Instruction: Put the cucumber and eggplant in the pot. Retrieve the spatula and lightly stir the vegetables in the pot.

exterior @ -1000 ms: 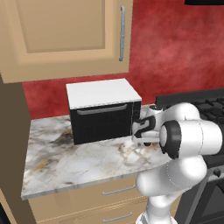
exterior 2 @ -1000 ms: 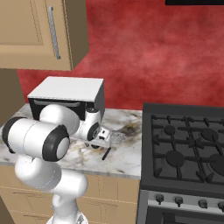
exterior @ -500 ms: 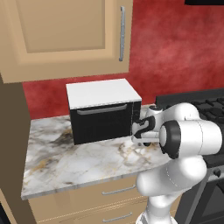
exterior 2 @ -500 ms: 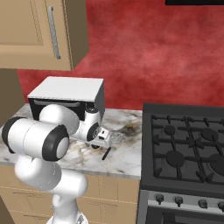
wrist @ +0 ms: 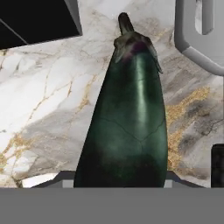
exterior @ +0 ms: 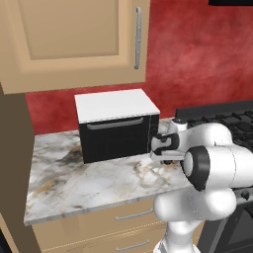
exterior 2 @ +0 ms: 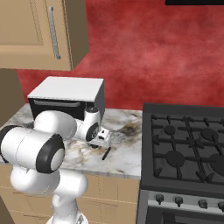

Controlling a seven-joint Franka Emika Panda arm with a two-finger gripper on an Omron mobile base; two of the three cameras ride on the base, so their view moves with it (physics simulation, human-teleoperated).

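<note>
A dark purple-green eggplant [wrist: 129,118] lies on the marble counter [wrist: 39,109], stem pointing away from the hand. My gripper [exterior 2: 105,139] hangs low over it, just right of the black oven. One fingertip [wrist: 218,165] shows on each side of the eggplant, and the jaws are closed on it. The spatula's pale grey slotted blade [wrist: 197,35] lies beyond the eggplant, and its thin dark handle [exterior 2: 106,153] points toward the counter's front edge. The cucumber and the pot are out of view.
A black countertop oven with a white top [exterior: 116,131] [exterior 2: 65,94] stands at the back of the counter, close to the hand. The black gas stove [exterior 2: 188,146] [exterior: 222,118] adjoins the counter on the right. A wooden wall cabinet [exterior: 74,39] hangs overhead.
The arm has moved slightly lower over the counter and nothing on it has shifted.
</note>
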